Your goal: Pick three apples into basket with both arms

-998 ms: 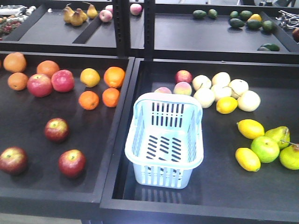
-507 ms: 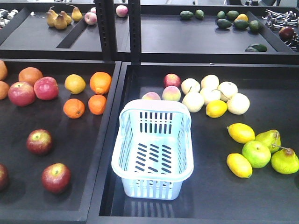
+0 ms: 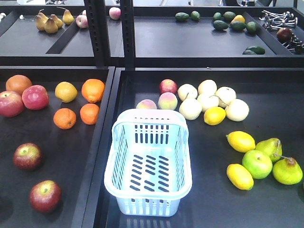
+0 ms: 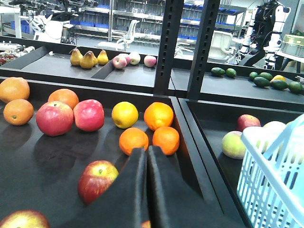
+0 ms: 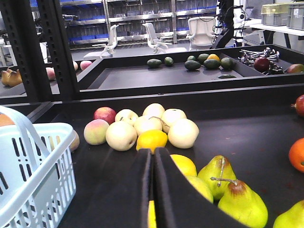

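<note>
Two dark maroon-red apples with yellow-green stem patches (image 3: 27, 156) lie loose on the black left-hand tray (image 3: 71, 161), nearer the camera than the oranges (image 3: 92, 90) and the brighter pinkish-red apples (image 3: 34, 96). The left wrist view catches a third maroon apple (image 4: 23, 219) at its lower edge. The pale blue-white slotted plastic basket (image 3: 118, 156) stands in the neighbouring tray, apart from all three. The left gripper (image 4: 147, 185) and right gripper (image 5: 152, 190) each have their black fingers pressed together, gripping nothing.
</note>
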Robot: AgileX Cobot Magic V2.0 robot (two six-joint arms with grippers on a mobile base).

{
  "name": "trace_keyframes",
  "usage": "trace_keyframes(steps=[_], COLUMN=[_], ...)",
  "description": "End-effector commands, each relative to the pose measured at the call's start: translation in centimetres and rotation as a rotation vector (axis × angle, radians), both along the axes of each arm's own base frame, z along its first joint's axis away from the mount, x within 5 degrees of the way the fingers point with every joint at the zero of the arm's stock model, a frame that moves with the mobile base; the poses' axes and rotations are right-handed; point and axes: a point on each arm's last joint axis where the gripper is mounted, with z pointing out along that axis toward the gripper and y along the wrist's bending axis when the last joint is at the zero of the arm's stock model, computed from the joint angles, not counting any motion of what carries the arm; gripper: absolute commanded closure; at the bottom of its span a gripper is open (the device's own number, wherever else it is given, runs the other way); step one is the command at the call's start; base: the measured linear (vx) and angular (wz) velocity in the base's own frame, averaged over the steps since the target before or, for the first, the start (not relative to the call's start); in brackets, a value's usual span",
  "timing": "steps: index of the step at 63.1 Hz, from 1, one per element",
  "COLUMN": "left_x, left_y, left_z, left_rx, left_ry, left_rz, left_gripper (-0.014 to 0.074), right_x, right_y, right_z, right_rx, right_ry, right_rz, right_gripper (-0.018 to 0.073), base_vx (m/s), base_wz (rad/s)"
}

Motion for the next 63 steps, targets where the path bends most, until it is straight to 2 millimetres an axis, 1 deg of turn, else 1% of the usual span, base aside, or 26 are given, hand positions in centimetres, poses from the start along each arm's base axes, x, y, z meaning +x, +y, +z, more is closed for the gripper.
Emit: trace_keyframes(steps=[1,63], left_x=[-0.07,-0.07], left_y=[-0.06,-0.06], left_z=[0.4,0.4], left_rx=[-0.001,-0.001], left_ry=[-0.075,-0.075], left_rz=[-0.007,-0.007], left_gripper=[0.0603,0.0603], right_x=[-0.04,-0.04], right_y=[0.01,0.01], right_z=[0.29,0.29], right_rx=[-0.016,-0.016], right_ry=[-0.077,-0.077], right_rz=[-0.002,-0.002], right_gripper=[0.0564,0.0564], base_vx=[0.07,0.05], base_wz=[0.0,0.0])
